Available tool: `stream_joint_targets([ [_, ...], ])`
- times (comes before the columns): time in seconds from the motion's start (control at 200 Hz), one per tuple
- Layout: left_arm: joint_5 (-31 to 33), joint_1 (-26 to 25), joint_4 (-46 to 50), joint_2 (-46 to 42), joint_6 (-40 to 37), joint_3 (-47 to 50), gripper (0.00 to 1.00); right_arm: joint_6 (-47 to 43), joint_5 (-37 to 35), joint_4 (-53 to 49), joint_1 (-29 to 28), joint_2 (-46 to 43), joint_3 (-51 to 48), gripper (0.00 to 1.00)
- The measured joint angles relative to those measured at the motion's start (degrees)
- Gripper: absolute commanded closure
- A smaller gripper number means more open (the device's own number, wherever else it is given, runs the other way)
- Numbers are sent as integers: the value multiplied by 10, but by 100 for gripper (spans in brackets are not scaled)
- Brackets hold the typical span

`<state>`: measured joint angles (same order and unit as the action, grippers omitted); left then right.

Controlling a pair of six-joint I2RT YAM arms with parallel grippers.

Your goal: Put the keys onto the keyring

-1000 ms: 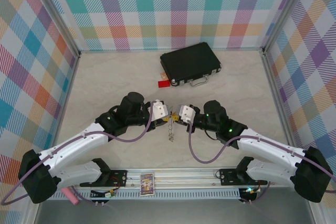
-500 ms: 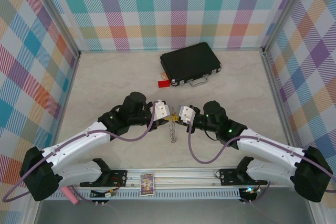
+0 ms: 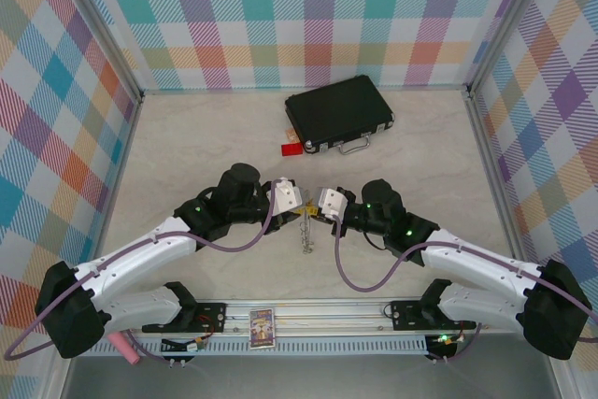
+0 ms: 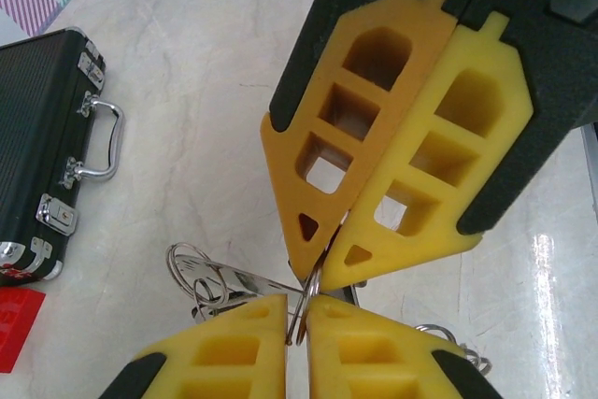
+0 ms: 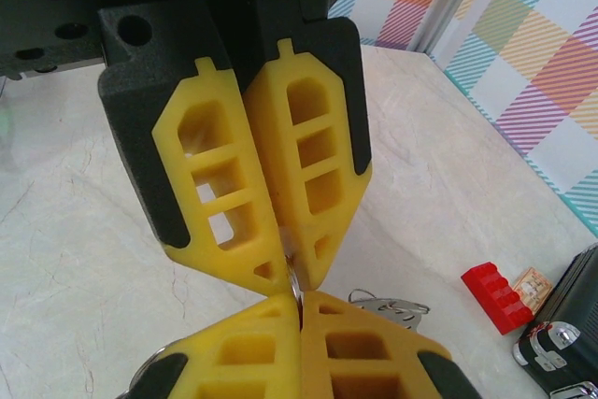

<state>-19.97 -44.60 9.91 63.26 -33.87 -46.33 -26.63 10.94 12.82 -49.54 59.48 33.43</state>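
Left wrist: keyring (image 4: 299,318) clamped by right pincer (image 4: 317,277) tips, left pincer still slightly open.

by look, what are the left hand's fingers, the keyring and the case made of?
Fingers of the left hand: matte yellow plastic, likely printed, with cut-out cells. The keyring: thin shiny grey metal wire. The case: black ribbed shell, plastic or aluminium unclear; chrome-bright handle and latches.
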Motion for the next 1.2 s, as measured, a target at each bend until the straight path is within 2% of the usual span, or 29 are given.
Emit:
stream_joint_targets([
  [0.195,0,-2,3,1,0,-3,90,0,0,2,0,1,0,100],
  [0.33,-1,-4,5,4,-2,-4,100,0,-3,0,1,1,0,100],
  [0.54,0,-5,7,11,-2,-7,100,0,-7,-4,1,1,0,100],
  [0.605,1,-6,6,11,-2,-7,100,0,-10,-4,1,1,0,85],
  [0.69,1,-7,2,11,0,-7,100,5,-22,-4,0,-3,0,80],
  [0.765,1,-8,-10,11,8,-7,100,11,-39,-4,0,-13,0,71],
  [0.95,1,-9,-61,3,44,-2,100,35,-83,5,0,-55,-1,65],
  [1.2,1,-10,-155,-8,108,23,100,48,-134,28,0,-89,-23,63],
])
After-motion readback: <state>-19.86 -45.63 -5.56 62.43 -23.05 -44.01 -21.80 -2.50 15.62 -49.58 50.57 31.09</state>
